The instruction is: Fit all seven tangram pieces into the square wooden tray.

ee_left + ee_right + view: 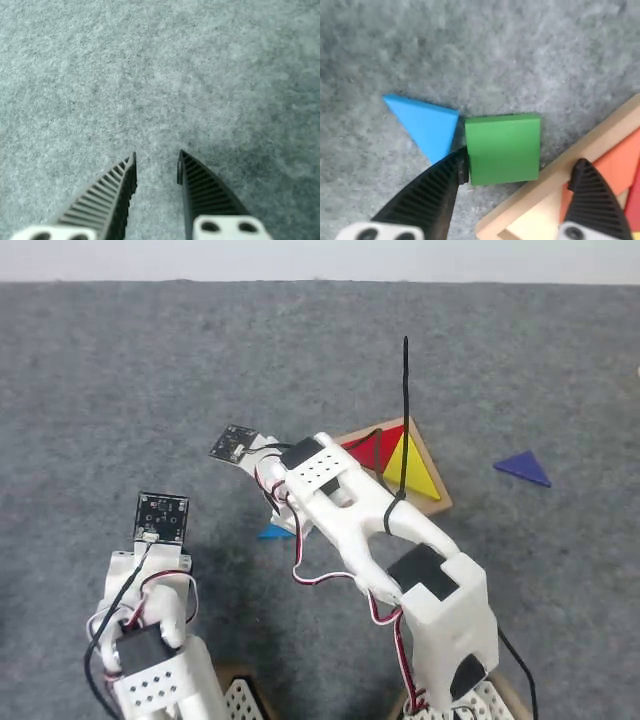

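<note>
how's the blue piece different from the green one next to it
The blue triangle has three sides; the green square has four and looks larger. The green square lies between the open fingers of the right gripper, next to the rim of the tray; the blue triangle lies outside them, farther from the tray. Both lie flat on the grey mat, outside the tray.
</note>
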Robot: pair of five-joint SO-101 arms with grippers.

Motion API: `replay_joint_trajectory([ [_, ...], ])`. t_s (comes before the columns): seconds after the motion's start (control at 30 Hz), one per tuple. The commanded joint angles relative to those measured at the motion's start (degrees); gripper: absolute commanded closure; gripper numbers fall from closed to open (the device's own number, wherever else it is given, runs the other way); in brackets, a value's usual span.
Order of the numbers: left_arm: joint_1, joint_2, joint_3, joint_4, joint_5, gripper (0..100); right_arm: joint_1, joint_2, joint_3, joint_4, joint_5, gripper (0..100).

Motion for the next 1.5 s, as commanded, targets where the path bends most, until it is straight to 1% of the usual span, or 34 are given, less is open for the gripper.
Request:
replay_joint_trajectory([
  [0.0, -0.09, -0.35, -0.40, -0.53, -0.35, 87, -0.84, 0.57, -1.41, 0.31, 0.62, 83.1],
  [0.03, -0.09, -0.35, -0.40, -0.53, -0.35, 87, -1.36, 0.57, -1.41, 0.66, 0.53, 85.8],
  [0.2, -0.09, -0.35, -0.40, -0.53, -0.35, 87, -2.24, 0.40, -1.49, 2.42, 0.44, 86.0],
  [0.37, -0.09, -0.35, -0.40, -0.53, -0.35, 87, -1.89, 0.13, -2.20, 3.12, 0.53, 90.2],
  [0.57, -0.09, -0.35, -0.40, -0.53, -0.35, 87, -2.07, 0.48, -6.51, 4.26, 0.44, 85.1],
  [0.77, -0.09, -0.35, -0.40, -0.53, -0.35, 87, -2.95, 1.71, -7.82, 3.74, 0.35, 71.6],
  [0.87, -0.09, -0.35, -0.40, -0.53, -0.35, 87, -2.95, 4.79, -9.67, 3.74, 0.44, 67.7],
  [1.0, -0.09, -0.35, -0.40, -0.53, -0.35, 87, -2.77, 8.40, -13.80, 4.53, 0.53, 67.3],
  [1.17, -0.09, -0.35, -0.40, -0.53, -0.35, 87, -2.77, 8.84, -17.93, 6.37, 0.53, 67.3],
  [1.33, -0.09, -0.35, -0.40, -0.53, -0.35, 87, -2.95, 11.91, -18.73, 6.46, 0.53, 67.4],
  [1.47, -0.09, -0.35, -0.40, -0.53, -0.35, 87, -3.03, 14.64, -20.04, 10.77, 0.62, 67.7],
])
